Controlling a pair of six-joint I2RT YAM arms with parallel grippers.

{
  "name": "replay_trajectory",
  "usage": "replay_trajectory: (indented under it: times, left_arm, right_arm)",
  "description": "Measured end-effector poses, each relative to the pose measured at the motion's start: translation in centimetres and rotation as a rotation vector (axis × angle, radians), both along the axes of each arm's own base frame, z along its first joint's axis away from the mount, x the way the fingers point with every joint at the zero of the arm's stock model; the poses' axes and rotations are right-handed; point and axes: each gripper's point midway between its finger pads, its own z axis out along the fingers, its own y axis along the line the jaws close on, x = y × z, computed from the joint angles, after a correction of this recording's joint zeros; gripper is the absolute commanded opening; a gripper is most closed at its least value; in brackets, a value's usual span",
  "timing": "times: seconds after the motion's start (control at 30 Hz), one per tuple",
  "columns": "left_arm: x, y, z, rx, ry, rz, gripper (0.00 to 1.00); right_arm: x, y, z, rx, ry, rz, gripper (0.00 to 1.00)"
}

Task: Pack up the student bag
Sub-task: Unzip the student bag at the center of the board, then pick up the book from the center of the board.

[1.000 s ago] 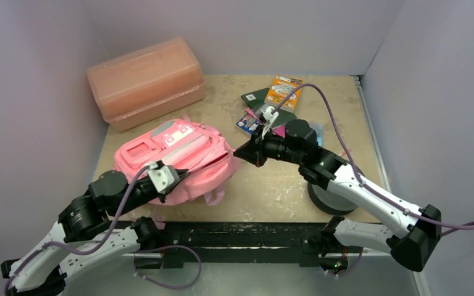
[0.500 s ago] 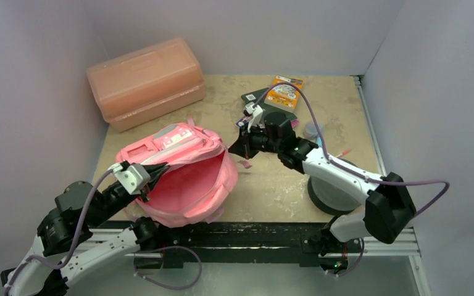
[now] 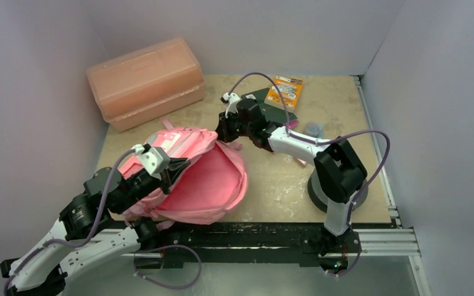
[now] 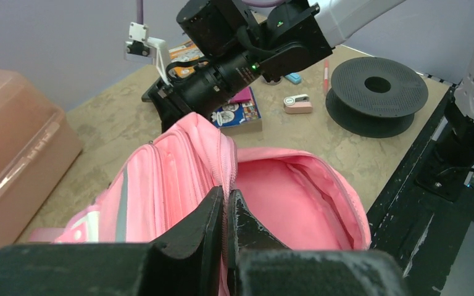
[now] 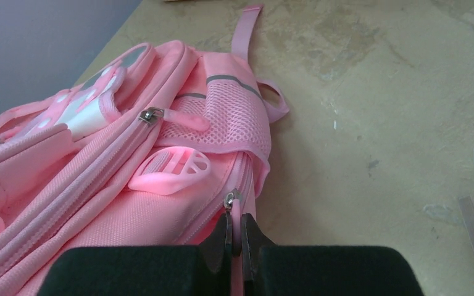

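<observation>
Student bag [image 3: 213, 185] lies on near-left part of worktop [image 3: 278, 179]. Main compartment gapes, pink lining faces near edge. Left tool [image 4: 227, 200] clenched on zip rim of opening, on bag's left side; bag body spreads under and ahead of it. Right tool [image 5: 235, 225] clenched on zip pull [image 5: 230, 198] at bag's far-right corner, just below mesh side pocket [image 5: 222, 120]. Both tools touch bag, at opposite ends of opening. Salmon plastic box [image 3: 145, 80] at far-left corner, apart from bag.
</observation>
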Motion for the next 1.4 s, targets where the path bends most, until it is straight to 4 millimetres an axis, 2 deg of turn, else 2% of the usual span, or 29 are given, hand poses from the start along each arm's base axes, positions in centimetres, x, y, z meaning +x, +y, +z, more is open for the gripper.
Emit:
replay_trajectory:
  times: [0.07,0.23,0.43,0.57,0.73,0.83,0.97,1.07,1.2,1.3,1.4]
  left_arm:
    - [0.7,-0.6,-0.7,-0.008,0.030,0.021,0.00]
    - [1.9,-1.3,-1.8,-0.038,0.061,0.072,0.00]
    - [4.2,0.4,-2.1,-0.085,0.088,0.259,0.00]
    - [6.1,0.5,-3.6,-0.021,0.133,0.377,0.00]
    - [7.6,-0.1,-6.4,0.105,0.173,0.440,0.00]
    - [8.0,-0.1,-7.4,0.160,0.178,0.454,0.00]
    - [8.3,-0.5,-8.1,0.222,0.172,0.443,0.00]
    - [8.5,-1.2,-8.7,0.272,0.171,0.412,0.00]
    - [8.6,-2.2,-10.0,0.336,0.179,0.367,0.00]
    - [8.5,-2.7,-10.4,0.351,0.189,0.339,0.00]
    - [8.2,-3.0,-10.6,0.352,0.197,0.315,0.00]
  right_arm:
    - [1.1,0.6,-0.1,-0.003,-0.005,-0.010,0.00]
    - [1.6,0.5,-1.0,-0.031,0.012,-0.014,0.00]
    - [2.4,0.2,-1.4,-0.074,0.031,-0.045,0.34]
    - [3.3,-0.4,-0.5,-0.109,0.023,-0.097,0.50]
    - [3.5,-2.4,-0.1,-0.149,0.044,-0.163,0.66]
    - [3.4,-4.8,0.7,-0.132,0.061,-0.207,0.69]
    - [4.6,-9.7,2.6,-0.040,0.092,-0.326,0.71]
    - [6.5,-14.3,3.4,0.077,0.131,-0.459,0.76]
    - [8.9,-19.7,2.7,0.172,0.179,-0.635,0.85]
    - [10.5,-22.8,2.6,0.228,0.199,-0.729,0.96]
    - [12.7,-25.2,2.7,0.274,0.212,-0.783,0.99]
